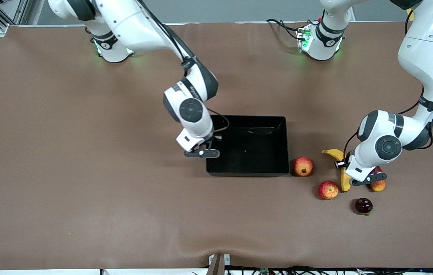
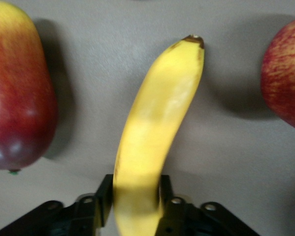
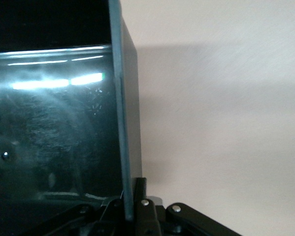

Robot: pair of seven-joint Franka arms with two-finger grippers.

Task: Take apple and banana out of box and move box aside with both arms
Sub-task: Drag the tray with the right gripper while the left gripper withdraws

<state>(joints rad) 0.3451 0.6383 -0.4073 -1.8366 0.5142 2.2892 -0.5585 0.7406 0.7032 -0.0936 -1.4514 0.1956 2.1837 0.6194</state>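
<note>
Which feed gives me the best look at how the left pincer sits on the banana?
Left wrist view: the banana fills it, with the left pincer opening around its near end. The front view shows only parts of the banana on the table beside the apple, partly hidden by the arm. The right wrist view shows none of it.

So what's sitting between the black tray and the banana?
Seen from the front, two round red fruits sit between the tray and the banana, one right beside the tray's wall and one by the banana. The rest of that stretch is bare table.

No legible text; perhaps faint lettering on right arm (image 1: pixel 193 89).
</note>
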